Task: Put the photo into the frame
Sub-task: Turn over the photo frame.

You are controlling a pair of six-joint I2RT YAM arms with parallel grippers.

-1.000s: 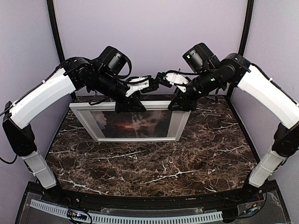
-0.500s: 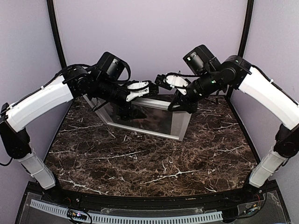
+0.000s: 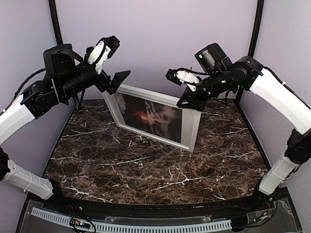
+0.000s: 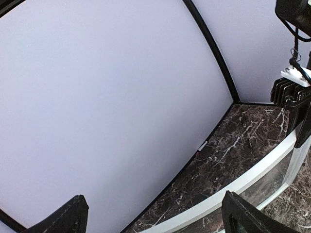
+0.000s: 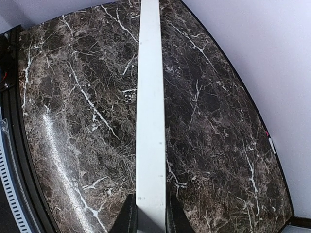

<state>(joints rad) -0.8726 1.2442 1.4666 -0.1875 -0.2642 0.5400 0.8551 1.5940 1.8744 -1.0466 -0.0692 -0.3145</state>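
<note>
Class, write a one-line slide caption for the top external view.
Right gripper pinches the frame by its top edge, standing on the table, photo showing inside; left gripper open.

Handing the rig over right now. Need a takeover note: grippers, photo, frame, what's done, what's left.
The left gripper is open, in the air above the left end of the frame, touching nothing.
The right gripper is shut on the frame's top edge near its right corner.
The frame stands on its lower edge on the marble table, face toward the arms.
The photo shows inside the frame.
Done: photo looks seated; the back is not visible.
Left: probably settle the frame, then open the right gripper.
</note>
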